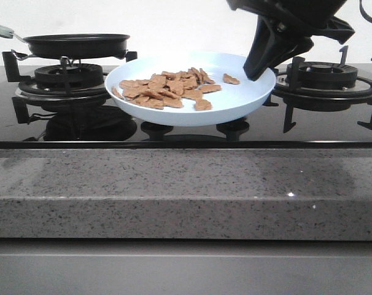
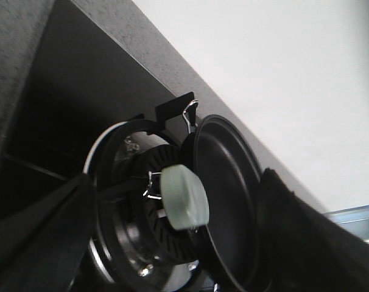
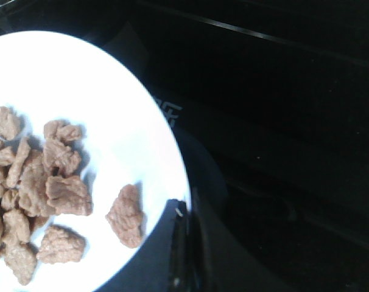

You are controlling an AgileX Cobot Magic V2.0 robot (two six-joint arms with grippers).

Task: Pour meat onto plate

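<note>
Front view: a low camera at counter height looks forward across the speckled stone ledge (image 1: 174, 190) to the glass hob, taking in both burners, the plate (image 1: 247, 101) between them and the frying pan (image 1: 75, 44) on the left burner — a wide shot, set back from the stove. Left wrist view: tilted and close, looking end-on along the pan's pale handle (image 2: 183, 196) toward the pan and the wall beyond. Right wrist view: closer still, looking steeply down at the plate's rim (image 3: 166, 143) and the meat (image 3: 47, 182) — the same plate and meat (image 1: 167, 89) the front view shows whole.
</note>
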